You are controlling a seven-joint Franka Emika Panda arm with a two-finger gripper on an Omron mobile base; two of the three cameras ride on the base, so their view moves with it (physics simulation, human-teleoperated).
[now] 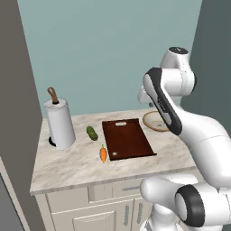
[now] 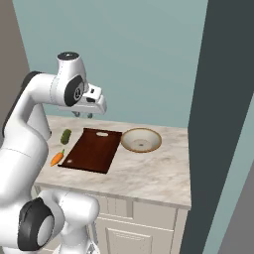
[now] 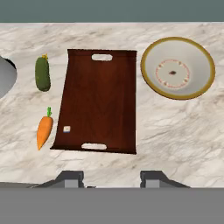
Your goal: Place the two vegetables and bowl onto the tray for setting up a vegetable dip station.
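Marble countertop [image 3: 175, 131], teal wall behind. Tray [image 3: 99, 100]: bare, centre. Carrot [image 3: 44, 131] and cucumber [image 3: 42, 73]: just left of the tray, long axes parallel to its side. Bowl [image 3: 178, 68]: right. My gripper [image 3: 112, 178]: high above, fingers apart, empty; carrot lies nearest, to the left.

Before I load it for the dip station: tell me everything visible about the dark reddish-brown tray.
The dark reddish-brown rectangular tray looks like flat polished wood, with a slot handle at each short end and a small pale mark near one corner. It lies flat on the marble counter, nothing on it. The green cucumber and orange carrot lie apart on one side, the tan bowl on the other.
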